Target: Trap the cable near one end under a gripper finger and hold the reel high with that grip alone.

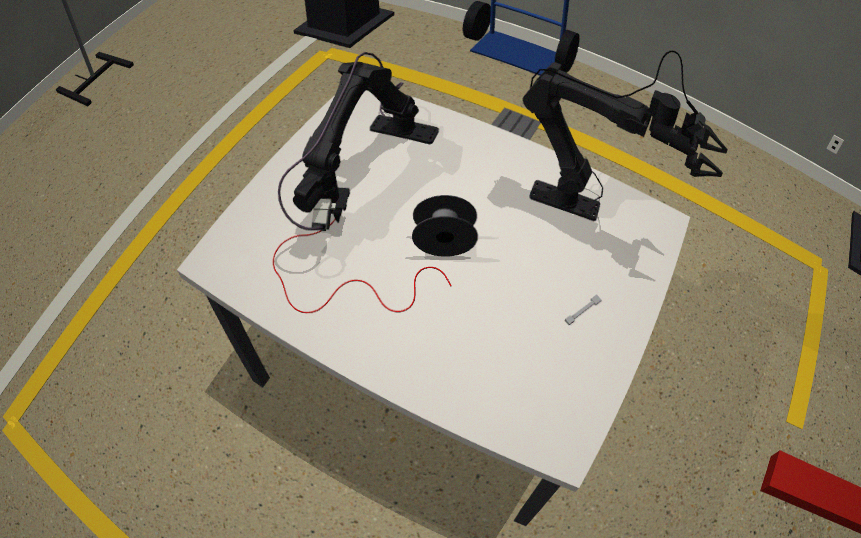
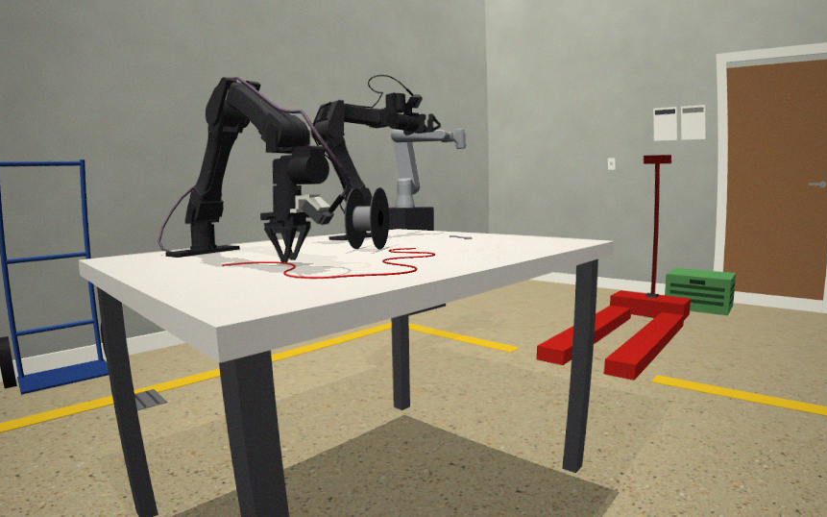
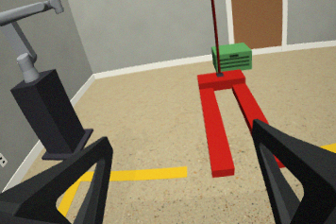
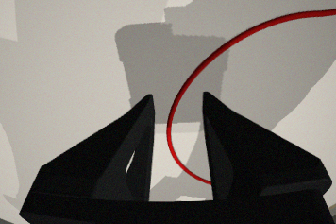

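Note:
A black reel [image 1: 444,227] [image 2: 364,218] stands on its rims in the middle of the white table [image 1: 486,381] [image 2: 242,308]. A red cable [image 1: 353,282] [image 2: 352,275] [image 4: 207,63] lies loose in waves in front of it and does not touch it. My right gripper [image 1: 325,225] [image 2: 285,257] [image 4: 177,101] points straight down, low over the table. Its fingers are partly open and straddle the cable close to one end without gripping it. My left gripper [image 1: 722,162] [image 2: 432,122] [image 3: 177,136] is wide open and empty, held high out beyond the table's edge, far from the reel and cable.
A small grey dumbbell-shaped part [image 1: 583,309] [image 2: 461,236] lies on the table far from the cable. On the floor stand a red pallet jack [image 2: 634,328] [image 3: 216,117], a green box [image 2: 699,289] and a blue hand truck [image 2: 36,270].

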Robot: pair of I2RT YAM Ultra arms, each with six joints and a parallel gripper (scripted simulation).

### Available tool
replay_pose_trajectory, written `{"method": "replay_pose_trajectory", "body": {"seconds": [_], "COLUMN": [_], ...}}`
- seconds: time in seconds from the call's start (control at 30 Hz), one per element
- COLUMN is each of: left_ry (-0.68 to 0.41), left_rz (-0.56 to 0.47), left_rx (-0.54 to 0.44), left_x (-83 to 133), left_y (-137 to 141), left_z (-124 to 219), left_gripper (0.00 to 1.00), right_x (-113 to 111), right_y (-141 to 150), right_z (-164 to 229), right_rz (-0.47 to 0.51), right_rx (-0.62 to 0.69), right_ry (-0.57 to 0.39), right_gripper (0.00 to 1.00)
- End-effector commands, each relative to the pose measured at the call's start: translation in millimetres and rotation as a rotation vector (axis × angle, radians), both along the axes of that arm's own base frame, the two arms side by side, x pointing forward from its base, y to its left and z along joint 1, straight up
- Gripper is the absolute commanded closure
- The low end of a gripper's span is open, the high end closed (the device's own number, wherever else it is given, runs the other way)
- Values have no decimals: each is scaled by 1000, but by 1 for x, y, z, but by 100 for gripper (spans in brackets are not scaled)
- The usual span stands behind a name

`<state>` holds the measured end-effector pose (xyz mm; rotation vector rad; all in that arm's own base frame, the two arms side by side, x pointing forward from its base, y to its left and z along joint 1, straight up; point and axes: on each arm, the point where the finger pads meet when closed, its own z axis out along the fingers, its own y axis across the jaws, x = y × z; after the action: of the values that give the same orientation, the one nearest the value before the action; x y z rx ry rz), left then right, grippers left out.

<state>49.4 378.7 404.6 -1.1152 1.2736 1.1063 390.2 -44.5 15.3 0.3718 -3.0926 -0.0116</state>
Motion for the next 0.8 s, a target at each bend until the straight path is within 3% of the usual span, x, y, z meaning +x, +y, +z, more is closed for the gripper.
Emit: {"method": "replay_pose_trajectory", "body": {"seconds": [0.0, 0.1, 0.37, 0.57, 0.77], "left_ry": [10, 10, 10, 10, 10], "left_rz": [7, 7, 7, 7, 7], "left_rx": [-23, -23, -23, -23, -23], "left_x": [0, 0, 0, 0, 0], "left_y": [3, 3, 3, 3, 3], "left_z": [-9, -9, -9, -9, -9], "left_gripper": [0, 0, 0, 0, 0], "right_x": [18, 0, 9, -2, 0], "right_y": [-5, -5, -9, -8, -8], "right_z": [9, -4, -2, -4, -1], "right_rz": [-1, -2, -6, -6, -7], "right_rx": [-13, -7, -11, -8, -10], "right_ry": [-61, -14, -43, -24, -36], "right_gripper": [70, 70, 70, 70, 72]}}
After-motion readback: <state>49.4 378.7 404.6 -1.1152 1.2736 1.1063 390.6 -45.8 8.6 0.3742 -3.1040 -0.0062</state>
